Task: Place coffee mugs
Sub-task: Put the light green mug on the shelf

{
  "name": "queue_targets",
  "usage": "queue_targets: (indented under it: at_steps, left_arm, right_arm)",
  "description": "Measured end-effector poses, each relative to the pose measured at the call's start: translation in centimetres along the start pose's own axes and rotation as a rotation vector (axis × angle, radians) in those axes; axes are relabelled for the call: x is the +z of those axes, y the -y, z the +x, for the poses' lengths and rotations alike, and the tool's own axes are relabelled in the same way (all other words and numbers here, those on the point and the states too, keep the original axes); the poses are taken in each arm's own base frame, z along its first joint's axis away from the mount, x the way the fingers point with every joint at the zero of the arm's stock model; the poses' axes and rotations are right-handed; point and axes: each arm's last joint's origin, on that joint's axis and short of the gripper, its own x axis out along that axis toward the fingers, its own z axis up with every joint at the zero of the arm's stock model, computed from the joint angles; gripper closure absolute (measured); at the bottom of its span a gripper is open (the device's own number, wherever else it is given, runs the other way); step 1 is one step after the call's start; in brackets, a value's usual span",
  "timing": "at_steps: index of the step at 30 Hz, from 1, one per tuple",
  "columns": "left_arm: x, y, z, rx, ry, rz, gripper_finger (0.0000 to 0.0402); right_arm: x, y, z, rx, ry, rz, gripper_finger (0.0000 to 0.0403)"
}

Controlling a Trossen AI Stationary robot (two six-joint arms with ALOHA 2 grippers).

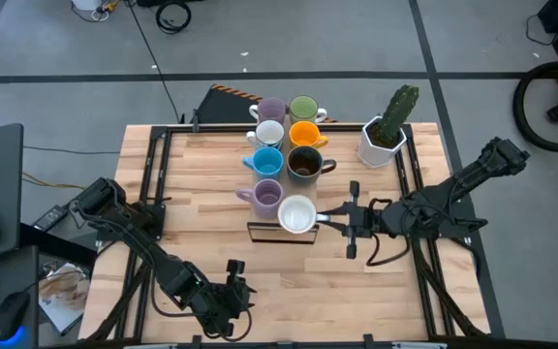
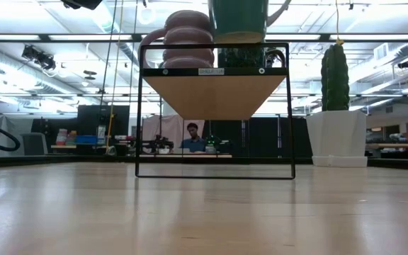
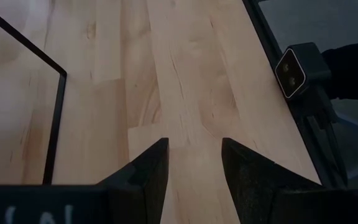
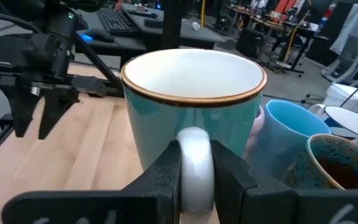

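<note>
Fingers of the right gripper (image 4: 194, 180) closed on the white handle of a pale teal mug (image 4: 191, 106), white inside with a thin brown rim. Same mug (image 1: 297, 214) upright in the air just above the black wire rack (image 1: 281, 234) near the middle of the tabletop (image 1: 192, 184), at the near end of the mug group. Just beside it a lilac mug (image 1: 265, 198), then a blue mug (image 1: 265, 162) and a dark brown mug (image 1: 305, 163), farther on a white mug (image 1: 268, 134) and an orange mug (image 1: 304, 134), at the far end a second lilac mug (image 1: 272, 110) and a green mug (image 1: 303, 108). White faceted pot with a cactus (image 1: 387, 131) at the far right corner, apart from the mugs. Fingers of the left gripper (image 3: 194, 171) open, holding nothing, over bare wood at the near edge of the tabletop, well apart from the mugs.
</note>
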Motion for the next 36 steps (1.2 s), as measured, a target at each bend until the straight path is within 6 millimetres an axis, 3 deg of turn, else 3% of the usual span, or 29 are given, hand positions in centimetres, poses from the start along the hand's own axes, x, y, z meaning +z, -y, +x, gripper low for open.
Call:
queue_targets:
  at_steps: [9, 21, 36]
  left_arm:
    - [-0.1, 0.3, -0.2, -0.008, -0.001, 0.006, 0.0246]
    - [-0.5, 0.6, -0.4, -0.007, -0.019, -0.002, 0.0246]
    - [-0.5, 0.5, -0.4, -0.005, -0.022, 0.0, 0.0246]
  right_arm:
    - [-1.6, 0.9, 0.7, -0.053, -0.014, 0.03, 0.0336]
    - [-4.4, 1.5, -0.4, -0.06, -0.031, 0.054, 0.0336]
    - [-5.2, 1.6, -0.4, -0.076, -0.035, 0.131, 0.0336]
